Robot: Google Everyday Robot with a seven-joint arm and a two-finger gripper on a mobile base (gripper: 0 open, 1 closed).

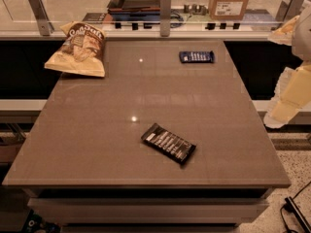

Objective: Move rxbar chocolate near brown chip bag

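The rxbar chocolate [168, 143], a flat black wrapper with white lettering, lies tilted on the brown table [97, 140], front of centre. The brown chip bag [79, 48], puffy and tan-yellow with a brown panel, lies at the table's back left corner. The two are far apart. My gripper [285, 103] shows as pale cream parts at the right edge of the view, off the table's right side and level with its middle. It is well away from the bar and touches nothing.
A smaller dark blue bar wrapper [197, 57] lies at the back right of the table. Behind the table runs a glass-fronted ledge with metal posts [165, 12], a cardboard box [230, 1] and trays. A dark cable [296, 212] lies on the floor at lower right.
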